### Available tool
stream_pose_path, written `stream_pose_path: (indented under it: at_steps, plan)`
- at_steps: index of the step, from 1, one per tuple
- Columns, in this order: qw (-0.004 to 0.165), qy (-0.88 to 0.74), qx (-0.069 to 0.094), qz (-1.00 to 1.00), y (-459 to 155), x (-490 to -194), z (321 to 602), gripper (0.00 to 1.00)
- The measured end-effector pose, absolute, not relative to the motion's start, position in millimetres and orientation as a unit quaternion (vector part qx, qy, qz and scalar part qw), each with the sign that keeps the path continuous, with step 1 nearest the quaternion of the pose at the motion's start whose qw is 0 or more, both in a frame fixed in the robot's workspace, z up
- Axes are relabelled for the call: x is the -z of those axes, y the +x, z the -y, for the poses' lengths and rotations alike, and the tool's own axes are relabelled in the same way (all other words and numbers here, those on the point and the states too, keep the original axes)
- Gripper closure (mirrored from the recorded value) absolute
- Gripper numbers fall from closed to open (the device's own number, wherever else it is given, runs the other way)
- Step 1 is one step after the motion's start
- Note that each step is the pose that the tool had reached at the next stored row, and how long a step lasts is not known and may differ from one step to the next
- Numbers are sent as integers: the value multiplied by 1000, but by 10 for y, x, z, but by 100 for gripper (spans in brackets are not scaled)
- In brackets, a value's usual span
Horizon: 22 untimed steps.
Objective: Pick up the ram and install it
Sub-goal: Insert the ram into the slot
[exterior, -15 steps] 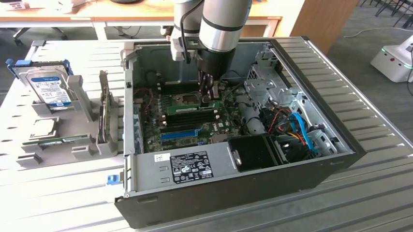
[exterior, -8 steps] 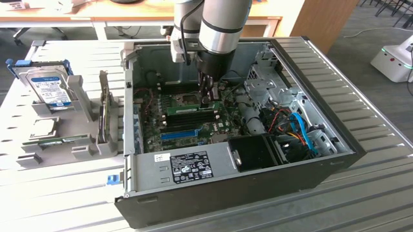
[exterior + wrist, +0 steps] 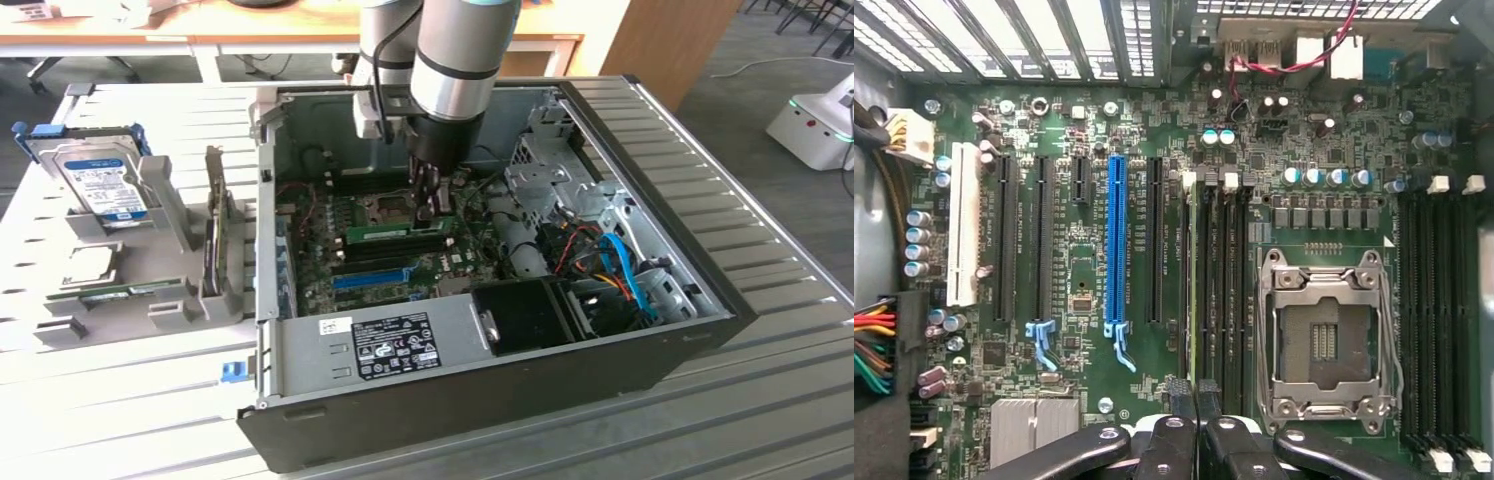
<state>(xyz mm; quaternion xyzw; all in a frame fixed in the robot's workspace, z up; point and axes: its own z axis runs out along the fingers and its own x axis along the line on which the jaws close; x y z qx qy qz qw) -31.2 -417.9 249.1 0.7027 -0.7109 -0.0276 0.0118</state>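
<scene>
Hand [image 3: 430,214]: pointed straight down, dark fingers [image 3: 1176,398] pinched onto the ram [image 3: 1191,280]
Ram shape: thin green stick, edge-up, directly beneath

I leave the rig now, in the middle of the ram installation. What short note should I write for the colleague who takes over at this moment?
Gripper: shut, down inside the computer case, its tips at one end of the ram.
Ram: standing on edge in a memory slot, between the blue slot and the CPU socket.
Done: ram picked up and brought to its slot.
Left: full seating is not confirmed; I cannot tell whether the latches are closed.
</scene>
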Motion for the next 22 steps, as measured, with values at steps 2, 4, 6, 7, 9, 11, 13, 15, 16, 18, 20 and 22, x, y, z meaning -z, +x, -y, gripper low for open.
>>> stream_pose_path:
  at_steps: [2, 4, 6, 7, 9, 11, 13, 15, 16, 18, 20, 22]
  plan:
    - [12, 703, 28, 711, -313, -2457, 4178, 88]
    - [12, 703, 28, 711, -314, -2430, 4179, 88]
    - [12, 703, 28, 711, -314, -2423, 4179, 88]
    - [12, 703, 28, 711, -314, -2422, 4179, 88]
    - [12, 703, 28, 711, -314, -2422, 4179, 88]
    - [10, 703, 28, 711, -315, -2421, 4178, 88]
    - [9, 703, 28, 711, -314, -2421, 4178, 88]
    - [9, 703, 28, 711, -315, -2422, 4178, 88]
    - [9, 703, 28, 711, -316, -2421, 4178, 88]
    - [9, 703, 28, 711, -319, -2421, 4178, 88]
    - [9, 703, 28, 711, -319, -2422, 4179, 88]
    - [9, 702, 28, 711, -321, -2422, 4178, 88]
